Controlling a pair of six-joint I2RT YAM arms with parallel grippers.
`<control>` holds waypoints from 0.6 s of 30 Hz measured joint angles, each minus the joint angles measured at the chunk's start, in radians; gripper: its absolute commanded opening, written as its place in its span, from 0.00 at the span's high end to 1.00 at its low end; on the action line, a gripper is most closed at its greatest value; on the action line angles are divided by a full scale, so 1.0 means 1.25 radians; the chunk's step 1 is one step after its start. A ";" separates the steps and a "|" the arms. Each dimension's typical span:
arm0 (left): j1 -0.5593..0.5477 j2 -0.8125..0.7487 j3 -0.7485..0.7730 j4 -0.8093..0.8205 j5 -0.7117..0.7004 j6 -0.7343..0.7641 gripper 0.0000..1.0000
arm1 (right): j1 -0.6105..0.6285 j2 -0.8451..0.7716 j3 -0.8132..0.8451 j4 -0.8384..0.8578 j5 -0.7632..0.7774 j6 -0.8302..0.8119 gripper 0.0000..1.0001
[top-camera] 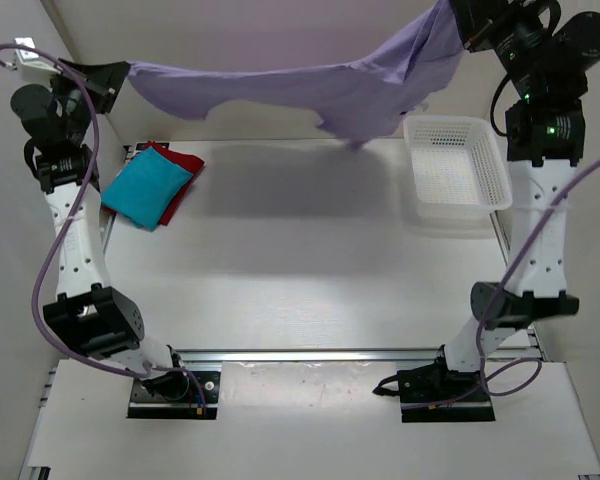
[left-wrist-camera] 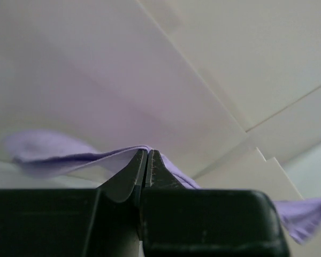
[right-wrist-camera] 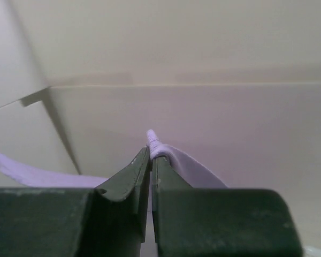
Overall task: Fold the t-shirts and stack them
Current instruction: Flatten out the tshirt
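Note:
The pale lavender t-shirt (top-camera: 320, 85) hangs stretched in the air across the back of the table, held by both arms. My left gripper (top-camera: 120, 70) is shut on its left end; in the left wrist view the shirt (left-wrist-camera: 69, 158) drapes over the shut gripper (left-wrist-camera: 148, 152). My right gripper (top-camera: 458, 22) is shut on its right end; in the right wrist view a bunched edge of the shirt (right-wrist-camera: 192, 168) sticks up from the shut gripper (right-wrist-camera: 151, 152). The teal t-shirt (top-camera: 145, 192) lies folded on the folded deep red t-shirt (top-camera: 183, 163) at the far left.
A white plastic mesh basket (top-camera: 455, 160) stands at the far right of the table. White walls close in the back and the sides. The arm bases sit on a rail (top-camera: 310, 355) at the near edge.

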 measured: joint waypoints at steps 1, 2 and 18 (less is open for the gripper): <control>0.012 -0.024 -0.039 0.022 -0.001 -0.002 1.00 | 0.011 -0.036 -0.026 0.010 0.002 -0.009 1.00; 0.018 -0.044 -0.074 0.034 -0.001 -0.004 1.00 | 0.022 -0.070 -0.060 0.019 0.003 -0.018 1.00; 0.012 -0.315 -1.036 0.133 -0.031 0.088 1.00 | 0.097 -0.659 -1.558 0.051 0.064 0.006 1.00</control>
